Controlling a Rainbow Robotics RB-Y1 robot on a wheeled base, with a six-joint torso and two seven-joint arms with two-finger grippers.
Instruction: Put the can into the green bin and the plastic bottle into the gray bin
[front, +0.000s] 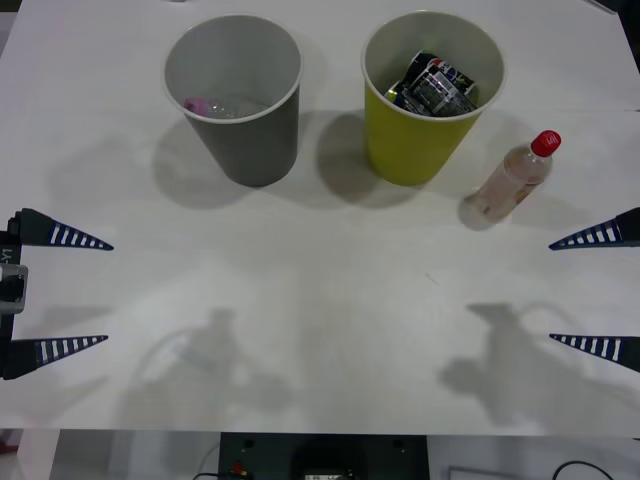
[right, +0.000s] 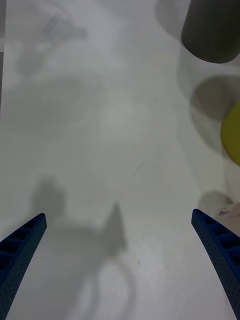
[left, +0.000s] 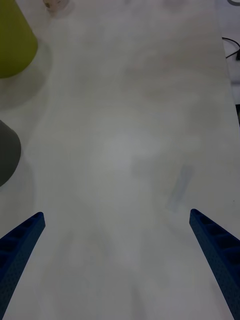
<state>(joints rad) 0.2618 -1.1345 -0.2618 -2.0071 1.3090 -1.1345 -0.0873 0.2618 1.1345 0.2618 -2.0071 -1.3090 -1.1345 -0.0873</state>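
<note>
White worktop (front: 320, 330) spreads before me. My left pincer (front: 60, 292) waits with fingers apart, the gray bin (front: 238, 95) ahead of it; the green bin (front: 430, 90) next along already holds cans. The plastic bottle (front: 512, 178) lies just beyond my right pincer (front: 595, 292), also spread. I judge a careless pinch could roll it away or nudge the green bin.

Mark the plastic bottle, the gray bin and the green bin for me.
plastic bottle (front: 512, 178): front view, on its clear body.
gray bin (front: 262, 140): front view, on its dark outer wall.
green bin (front: 405, 145): front view, on its outer wall.
</note>
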